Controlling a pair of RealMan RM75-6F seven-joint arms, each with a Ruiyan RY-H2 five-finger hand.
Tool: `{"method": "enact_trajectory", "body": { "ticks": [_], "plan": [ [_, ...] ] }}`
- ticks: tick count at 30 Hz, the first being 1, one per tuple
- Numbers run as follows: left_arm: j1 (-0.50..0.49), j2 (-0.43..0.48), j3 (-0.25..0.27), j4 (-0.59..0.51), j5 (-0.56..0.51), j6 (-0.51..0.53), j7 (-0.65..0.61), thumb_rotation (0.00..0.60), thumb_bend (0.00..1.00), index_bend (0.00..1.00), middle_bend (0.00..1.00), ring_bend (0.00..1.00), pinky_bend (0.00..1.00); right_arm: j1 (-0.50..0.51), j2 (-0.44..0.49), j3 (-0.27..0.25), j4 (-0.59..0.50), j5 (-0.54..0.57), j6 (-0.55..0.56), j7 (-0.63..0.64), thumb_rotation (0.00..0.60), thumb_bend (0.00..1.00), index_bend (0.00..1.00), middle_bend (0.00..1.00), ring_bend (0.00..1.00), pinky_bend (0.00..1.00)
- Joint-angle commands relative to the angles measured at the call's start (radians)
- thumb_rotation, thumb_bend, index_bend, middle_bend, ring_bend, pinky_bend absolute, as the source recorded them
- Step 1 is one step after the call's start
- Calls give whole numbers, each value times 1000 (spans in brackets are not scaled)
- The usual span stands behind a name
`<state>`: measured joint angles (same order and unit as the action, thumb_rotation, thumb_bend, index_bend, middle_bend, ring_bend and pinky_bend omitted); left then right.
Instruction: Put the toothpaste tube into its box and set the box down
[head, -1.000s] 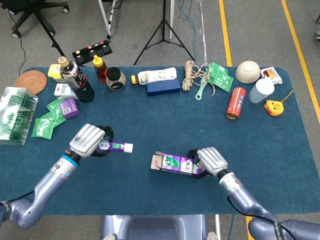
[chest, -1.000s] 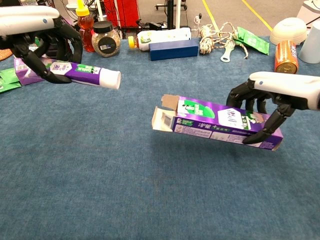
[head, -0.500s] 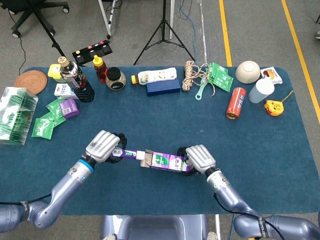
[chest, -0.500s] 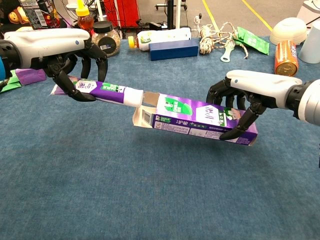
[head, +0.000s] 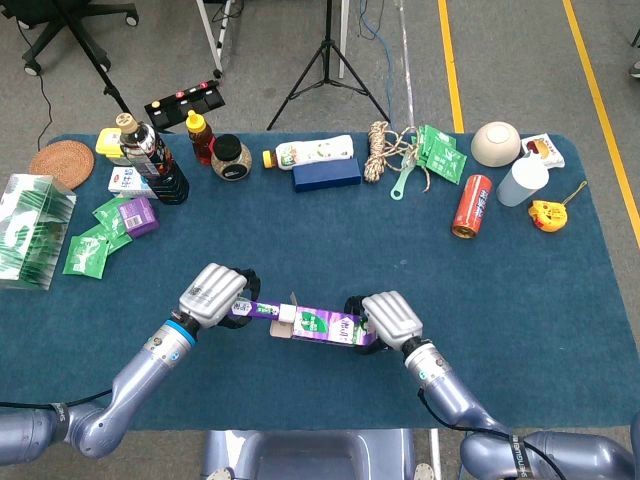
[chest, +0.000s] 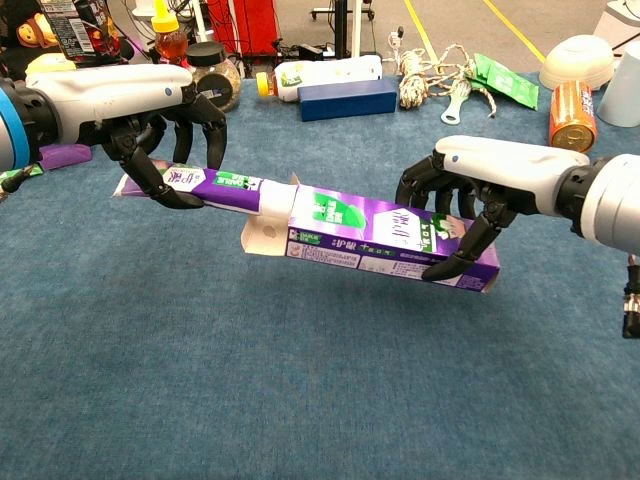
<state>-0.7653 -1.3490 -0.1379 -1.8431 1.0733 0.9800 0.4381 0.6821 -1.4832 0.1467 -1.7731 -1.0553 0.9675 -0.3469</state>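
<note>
Both of your hands have closed the gap since a second ago, when tube and box were well apart; now the cap end is at the box's open mouth. Your left hand (chest: 165, 130) has its dark fingers curled around the tail half of the purple-and-white plastic toothpaste tube (chest: 225, 187), holding it clear of the table. Your right hand (chest: 470, 195) clamps the far end of the long purple cardboard toothpaste box (chest: 385, 238), thumb on the near side, fingers on the far side, also off the table. From the head camera the left hand (head: 215, 293) and right hand (head: 388, 318) sit close together, tube (head: 255, 309) and box (head: 325, 326) joined in one line between them, open flaps splayed at the mouth.

You're about to insert it, I'd say. The tube is still outside. Next you'll want to keep tube and box in line and push the tube in, then let go of the tail before your left fingers hit the flaps. After that, lower the box onto the blue felt-covered table (chest: 300, 400).
</note>
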Motion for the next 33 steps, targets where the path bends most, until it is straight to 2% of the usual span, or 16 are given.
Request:
{"method": "enact_trajectory", "body": {
  "ticks": [1, 17, 33],
  "plan": [
    [-2, 0, 1, 0, -2, 2, 1, 600, 323, 561, 425, 492, 704, 4, -4, -3, -6, 1, 4, -9, 600, 344, 471, 501, 504, 595],
    [-27, 16, 17, -25, -53, -13, 39, 600, 322, 561, 425, 492, 698, 22, -20, 5, -13, 14, 27, -31, 600, 344, 471, 500, 503, 595],
    [-71, 42, 47, -52, -65, 9, 193, 600, 322, 562, 425, 492, 691, 25, -13, -9, -14, -9, 37, -36, 600, 345, 471, 501, 504, 595]
  ]
}}
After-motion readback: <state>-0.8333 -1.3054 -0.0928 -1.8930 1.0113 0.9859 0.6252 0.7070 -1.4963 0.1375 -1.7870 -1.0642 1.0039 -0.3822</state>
